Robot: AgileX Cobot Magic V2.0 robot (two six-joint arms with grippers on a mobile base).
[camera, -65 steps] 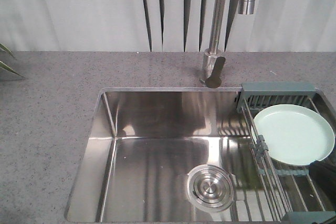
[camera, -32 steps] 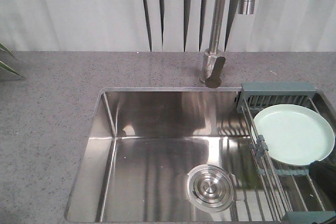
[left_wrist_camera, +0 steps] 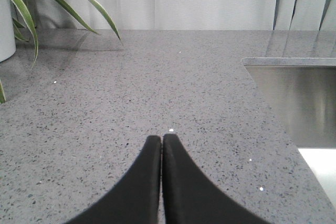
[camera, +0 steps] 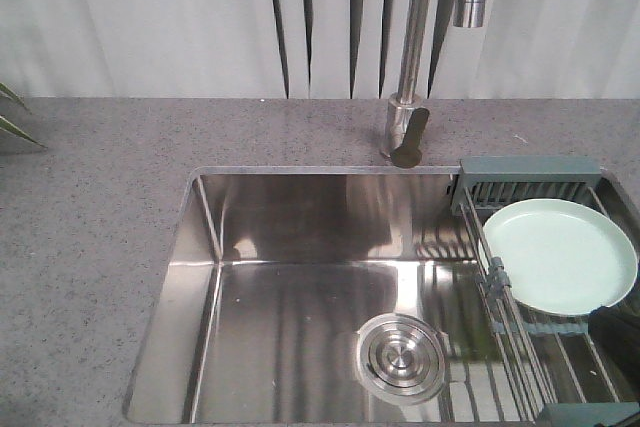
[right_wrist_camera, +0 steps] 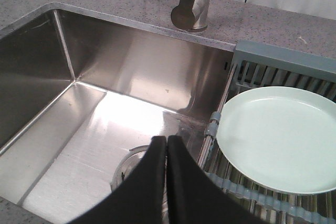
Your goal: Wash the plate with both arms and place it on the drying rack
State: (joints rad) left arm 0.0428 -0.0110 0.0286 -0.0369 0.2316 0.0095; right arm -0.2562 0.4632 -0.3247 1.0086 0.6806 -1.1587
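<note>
Your plate (camera: pixel 558 255) lies flat on the drying rack (camera: pixel 530 185), right of the sink (camera: pixel 300 277); left claw (left_wrist_camera: pixel 161 141) and right claw (right_wrist_camera: pixel 166 141) both closed, empty.

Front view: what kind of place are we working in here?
Most likely a kitchen sink station. A stainless steel sink basin is set into a speckled grey countertop, with a tall faucet behind it, and a drying rack holding a pale green plate spans the basin's right side.
</note>
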